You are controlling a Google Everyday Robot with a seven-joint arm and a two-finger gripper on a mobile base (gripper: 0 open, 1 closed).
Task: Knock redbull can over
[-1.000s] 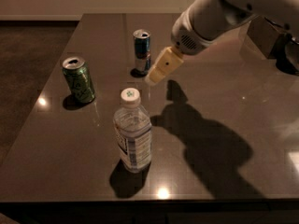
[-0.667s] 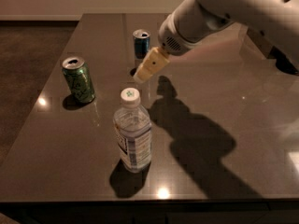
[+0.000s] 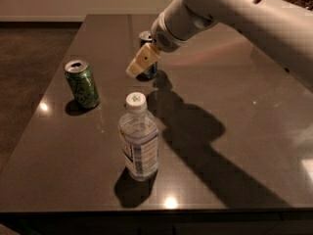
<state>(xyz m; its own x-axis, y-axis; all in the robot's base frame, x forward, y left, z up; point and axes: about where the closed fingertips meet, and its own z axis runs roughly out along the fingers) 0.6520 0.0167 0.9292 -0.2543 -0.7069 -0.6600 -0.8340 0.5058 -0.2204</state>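
Gloss marked the dark bench, a smooth slab that threw back small bright glints and the arm's broad shadow. We saw the hand low over the far middle of the bench, its cream, blunt fingers spread wide open, holding nothing. The slim redbull can stood upright just behind it. The hand covered most of its side, so only the silver top and a bluish strip near the base showed, and we could not tell whether the two touched. Well to the left stood a wider green can of shiny metal. Nearest us stood a clear plastic water bottle, white-capped and pale-labelled. The smooth white arm ran off the upper right edge.
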